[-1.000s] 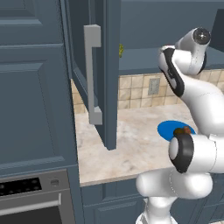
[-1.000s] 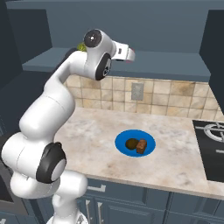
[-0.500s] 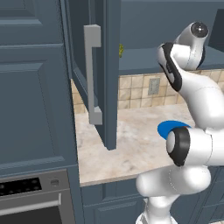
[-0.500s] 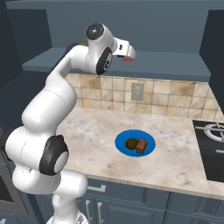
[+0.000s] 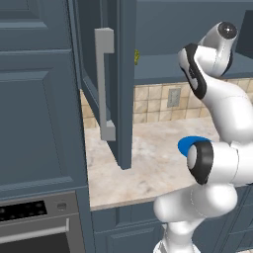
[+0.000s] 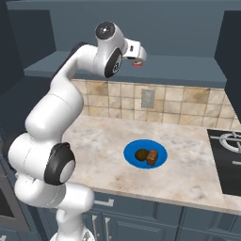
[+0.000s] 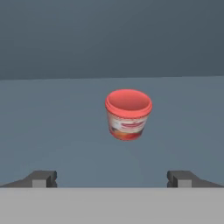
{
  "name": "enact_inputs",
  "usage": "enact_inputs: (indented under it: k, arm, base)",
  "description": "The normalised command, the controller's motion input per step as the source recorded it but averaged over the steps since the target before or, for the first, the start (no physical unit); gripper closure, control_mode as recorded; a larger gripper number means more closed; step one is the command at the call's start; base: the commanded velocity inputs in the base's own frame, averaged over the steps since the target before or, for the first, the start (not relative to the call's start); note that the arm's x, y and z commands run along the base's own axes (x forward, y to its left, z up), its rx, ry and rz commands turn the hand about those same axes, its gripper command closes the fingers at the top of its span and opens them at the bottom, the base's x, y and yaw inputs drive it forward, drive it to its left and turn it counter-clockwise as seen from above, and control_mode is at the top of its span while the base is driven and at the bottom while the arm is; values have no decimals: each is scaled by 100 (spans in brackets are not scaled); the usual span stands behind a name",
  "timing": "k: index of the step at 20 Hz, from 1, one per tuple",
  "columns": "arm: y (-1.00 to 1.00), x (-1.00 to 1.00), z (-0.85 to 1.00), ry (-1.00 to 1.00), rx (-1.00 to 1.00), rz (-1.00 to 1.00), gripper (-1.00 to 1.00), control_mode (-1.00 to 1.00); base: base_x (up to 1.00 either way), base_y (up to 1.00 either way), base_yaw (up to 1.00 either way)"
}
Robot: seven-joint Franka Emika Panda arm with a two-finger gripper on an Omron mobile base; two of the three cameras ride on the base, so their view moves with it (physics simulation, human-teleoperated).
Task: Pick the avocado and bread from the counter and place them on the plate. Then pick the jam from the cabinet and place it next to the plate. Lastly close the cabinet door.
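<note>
Counter (image 6: 188, 174) of beige marbled stone runs along a tan tiled backsplash (image 6: 188, 101), in which I see one grey wall outlet (image 6: 148, 98). At the counter's right edge sits a black cooktop (image 6: 228, 157). In the left base view, dark blue-grey cabinetry encloses the worktop, with an oven front (image 5: 34, 230) below the counter's left end.

The cabinet door (image 5: 118, 79) stands open, swung out over the left part of the counter, its long vertical grey bar handle (image 5: 105, 84) facing the camera. The cabinet (image 6: 179, 66) above the backsplash shows a dark blue-grey inner shelf.

The plate (image 6: 162, 157), a flat bright blue disc, lies near the middle of the counter. The avocado (image 6: 140, 154), a round dark olive-brown ball, and the bread (image 6: 152, 157), a brown oblong lump, both rest on the plate, touching each other, avocado to the left.

The jam (image 7: 128, 114) is a small red jar with a whitish label band and a red top. In the hand view it stands on the cabinet shelf, centred ahead of the gripper (image 7: 112, 178). In the right base view I see it just past the hand, at shelf level.

The gripper's jaws are spread fully wide and grasp nothing; the jam lies beyond the fingertips (image 7: 43, 178), apart from both.
</note>
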Motion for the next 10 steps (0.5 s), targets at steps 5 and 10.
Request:
enact_inputs:
  k: [5,10]
  arm:
    - [-3,15,0,0,0,4,-100,-100]
    - [-6,18,0,0,0,3,-100,-100]
  base:
    - [0,0,0]
    - [0,0,0]
